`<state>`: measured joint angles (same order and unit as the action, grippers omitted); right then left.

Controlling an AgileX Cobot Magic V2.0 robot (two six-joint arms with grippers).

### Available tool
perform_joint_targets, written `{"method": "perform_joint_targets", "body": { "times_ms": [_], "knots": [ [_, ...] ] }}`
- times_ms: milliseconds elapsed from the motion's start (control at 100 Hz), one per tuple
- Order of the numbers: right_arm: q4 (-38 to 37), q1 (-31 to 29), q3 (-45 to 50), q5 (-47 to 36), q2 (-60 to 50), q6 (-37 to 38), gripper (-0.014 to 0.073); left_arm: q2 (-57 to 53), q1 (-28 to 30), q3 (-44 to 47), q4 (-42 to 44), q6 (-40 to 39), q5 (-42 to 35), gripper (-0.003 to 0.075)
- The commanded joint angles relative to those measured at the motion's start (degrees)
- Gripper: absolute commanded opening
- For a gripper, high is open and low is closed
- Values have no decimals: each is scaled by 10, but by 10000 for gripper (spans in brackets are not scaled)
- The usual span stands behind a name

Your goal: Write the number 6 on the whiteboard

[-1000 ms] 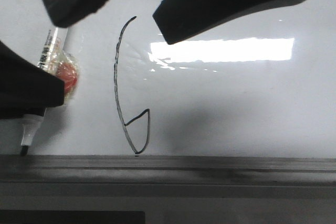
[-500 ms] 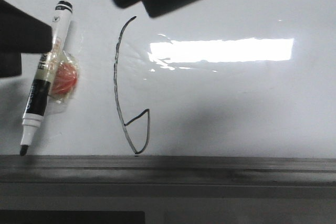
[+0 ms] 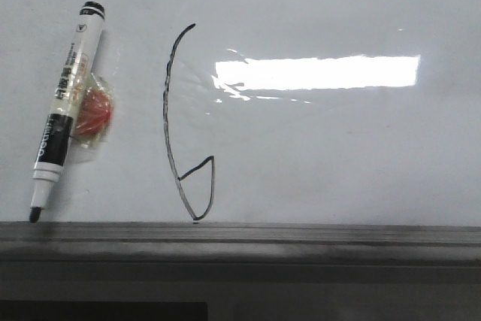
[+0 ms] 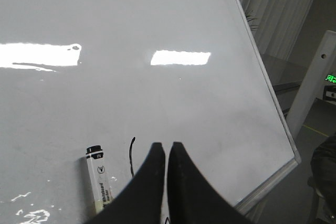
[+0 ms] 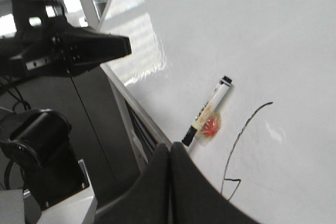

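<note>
STATE: number 6 [image 3: 184,125] drawn on whiteboard [image 3: 338,155] | CLAWS: left claw [image 4: 167,153], right claw [image 5: 170,153] clenched, empty | RISK: uncapped marker [image 3: 66,110] may slide or dry out, ink may smudge.

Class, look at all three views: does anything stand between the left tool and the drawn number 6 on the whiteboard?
Nothing visible does. The left tool, shut, hangs off the whiteboard; only bare board separates it from the number 6. The marker lies beside the stroke, clear of it.
</note>
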<state>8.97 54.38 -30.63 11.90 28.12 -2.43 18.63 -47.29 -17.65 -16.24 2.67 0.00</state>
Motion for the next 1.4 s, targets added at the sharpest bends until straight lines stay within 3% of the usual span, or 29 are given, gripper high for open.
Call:
{"method": "perform_joint_targets", "body": {
  "times_ms": [0,380,1390],
  "knots": [
    [-19,-2,35,-84,-59,-3,-64,-23,-1,3,22,3,-30,-19],
    [-26,-2,191,-71,-240,-3,-64,-50,-1,86,34,3,-30,-19],
    [-27,-2,223,-68,-243,-3,-64,-48,5,90,34,3,-30,-19]
  ]
}}
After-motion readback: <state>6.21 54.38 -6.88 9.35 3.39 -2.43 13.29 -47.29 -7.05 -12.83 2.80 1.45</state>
